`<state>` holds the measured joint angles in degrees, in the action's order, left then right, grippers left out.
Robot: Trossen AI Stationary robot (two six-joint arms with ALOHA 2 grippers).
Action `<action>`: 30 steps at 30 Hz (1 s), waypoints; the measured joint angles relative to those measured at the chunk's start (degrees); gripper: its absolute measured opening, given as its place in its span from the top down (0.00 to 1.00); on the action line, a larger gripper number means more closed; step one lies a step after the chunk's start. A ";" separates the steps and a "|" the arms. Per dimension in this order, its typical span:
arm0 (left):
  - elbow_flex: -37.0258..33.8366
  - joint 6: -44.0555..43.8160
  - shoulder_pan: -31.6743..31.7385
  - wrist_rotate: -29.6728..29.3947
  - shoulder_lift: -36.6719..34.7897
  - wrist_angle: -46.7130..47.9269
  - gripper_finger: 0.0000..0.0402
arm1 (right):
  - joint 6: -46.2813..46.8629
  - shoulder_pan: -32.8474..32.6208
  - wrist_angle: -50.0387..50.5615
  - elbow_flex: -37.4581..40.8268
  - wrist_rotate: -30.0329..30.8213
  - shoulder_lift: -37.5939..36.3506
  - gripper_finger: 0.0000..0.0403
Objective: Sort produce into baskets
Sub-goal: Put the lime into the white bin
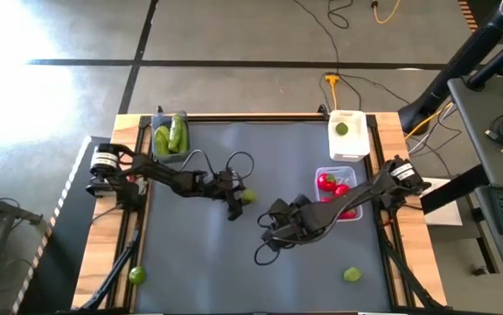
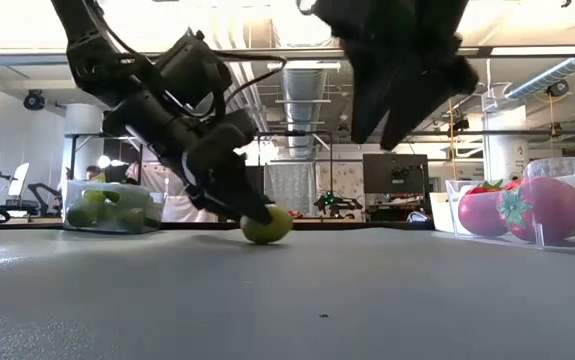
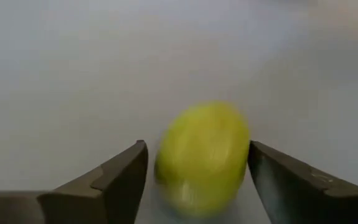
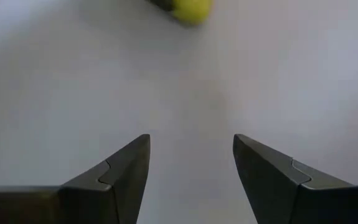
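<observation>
Left wrist view, left end effector (image 3: 197, 180) open, straddling lime (image 3: 202, 158)

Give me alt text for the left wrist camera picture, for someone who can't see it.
A yellow-green lime lies on the grey table, filling the gap between the two dark fingers of the left tool. A sliver of table shows between the lime and one finger, so no firm grip is visible.
</observation>
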<state>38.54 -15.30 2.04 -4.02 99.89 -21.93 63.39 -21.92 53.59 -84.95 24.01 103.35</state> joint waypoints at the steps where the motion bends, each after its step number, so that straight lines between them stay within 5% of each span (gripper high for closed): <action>1: -0.04 -0.73 -0.01 0.77 -0.57 1.60 0.35 | -1.18 0.60 -0.08 0.00 -0.07 0.37 0.45; 9: -1.33 -5.52 -2.38 1.43 -10.49 15.78 0.29 | -21.50 6.23 -5.91 0.00 -0.06 2.45 0.45; 16: -5.71 -10.52 -8.41 -3.25 -21.71 16.31 0.32 | -36.25 12.93 -14.40 0.46 -1.39 3.82 0.40; 24: -9.45 -22.33 -17.83 -14.37 -26.76 16.27 0.33 | -35.19 19.33 -22.44 0.83 -7.54 7.43 0.20; 30: -10.25 -27.21 -22.55 -16.52 -24.99 15.06 0.33 | -37.66 19.70 -29.66 0.81 -12.20 12.57 0.15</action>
<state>28.30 -42.51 -20.50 -20.53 74.90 -6.87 25.73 -2.22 23.92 -84.14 11.81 115.92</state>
